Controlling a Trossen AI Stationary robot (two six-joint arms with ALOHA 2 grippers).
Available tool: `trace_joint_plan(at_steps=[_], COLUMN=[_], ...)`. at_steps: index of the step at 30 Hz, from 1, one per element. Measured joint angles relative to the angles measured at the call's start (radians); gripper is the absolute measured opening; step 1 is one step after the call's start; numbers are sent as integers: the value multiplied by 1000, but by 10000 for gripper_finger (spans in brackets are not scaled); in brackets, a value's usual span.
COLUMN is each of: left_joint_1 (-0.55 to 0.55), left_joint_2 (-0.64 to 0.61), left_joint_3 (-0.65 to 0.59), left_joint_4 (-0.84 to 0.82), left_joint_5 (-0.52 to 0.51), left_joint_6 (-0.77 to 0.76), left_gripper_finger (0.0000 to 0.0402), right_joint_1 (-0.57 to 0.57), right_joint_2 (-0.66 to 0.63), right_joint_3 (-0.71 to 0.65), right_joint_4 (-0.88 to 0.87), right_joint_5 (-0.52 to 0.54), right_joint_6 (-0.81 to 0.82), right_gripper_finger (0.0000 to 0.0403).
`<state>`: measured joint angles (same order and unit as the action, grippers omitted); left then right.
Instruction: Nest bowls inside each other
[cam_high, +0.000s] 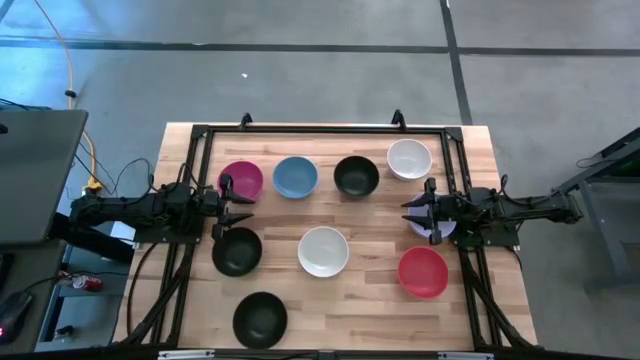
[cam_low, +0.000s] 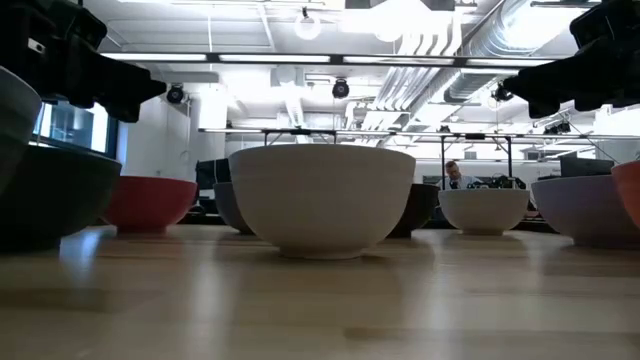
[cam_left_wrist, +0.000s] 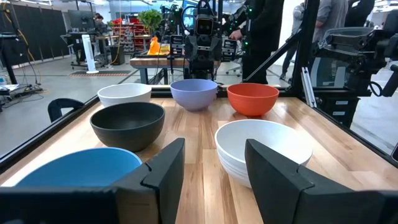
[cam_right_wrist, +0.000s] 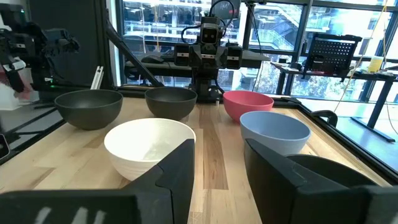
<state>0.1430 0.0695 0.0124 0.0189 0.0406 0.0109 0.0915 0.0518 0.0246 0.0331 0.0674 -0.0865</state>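
Observation:
Several bowls stand upright and apart on the wooden table (cam_high: 370, 300). Along the far side are a magenta bowl (cam_high: 241, 180), a blue bowl (cam_high: 295, 177), a black bowl (cam_high: 356, 176) and a white bowl (cam_high: 409, 159). Nearer stand a black bowl (cam_high: 237, 250), a white bowl (cam_high: 323, 251), a red bowl (cam_high: 423, 272) and a black bowl (cam_high: 260, 320). A lavender bowl (cam_high: 443, 228) sits partly under the right arm. My left gripper (cam_high: 243, 209) hovers open at the left side and points level across the table. My right gripper (cam_high: 410, 212) faces it, open, from the right side.
A black metal frame (cam_high: 300, 130) runs along the table's edges, with both arm bases on it. A laptop (cam_high: 35, 175) sits off the table's left side. In the left wrist view, people stand in the room beyond the table (cam_left_wrist: 261, 31).

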Motion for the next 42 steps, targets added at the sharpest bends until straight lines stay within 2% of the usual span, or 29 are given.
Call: trace_joint_plan(at_steps=[12,17,26,37,42], left_joint_1=[0,0,0,0,0], left_joint_2=[0,0,0,0,0], left_joint_3=[0,0,0,0,0], left_joint_4=[0,23,22,23,23], left_joint_5=[0,0,0,0,0], left_joint_6=[0,93,97,97,97], left_gripper_finger=[159,159,159,159,159], right_joint_1=[0,0,0,1,1], right_joint_2=[0,0,0,0,0], right_joint_3=[0,0,0,0,0], right_joint_4=[0,0,0,36,35], right_joint_5=[0,0,0,-18,-18], right_joint_6=[0,0,51,374,420], right_gripper_finger=[133,133,133,133,133])
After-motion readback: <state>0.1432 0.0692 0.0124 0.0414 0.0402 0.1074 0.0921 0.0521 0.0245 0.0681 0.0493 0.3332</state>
